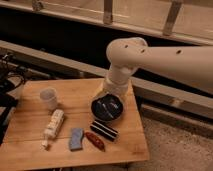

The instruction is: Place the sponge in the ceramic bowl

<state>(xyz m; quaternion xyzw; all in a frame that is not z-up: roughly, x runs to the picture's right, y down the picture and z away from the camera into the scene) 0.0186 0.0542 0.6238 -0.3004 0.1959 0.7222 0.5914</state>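
The sponge, a small flat light-blue pad, lies near the front edge of the wooden table. The ceramic bowl is round, glossy and black, and stands toward the table's right side, behind and to the right of the sponge. My white arm reaches in from the right and bends down at its wrist. The gripper hangs well above the bowl's far rim, mostly hidden under the wrist. Nothing shows in its hold, and it is well away from the sponge.
A small white cup stands at the back left. A white bottle lies left of the sponge. A dark red oblong object and a black-and-white striped block lie between sponge and bowl. A railing and a ledge run behind the table.
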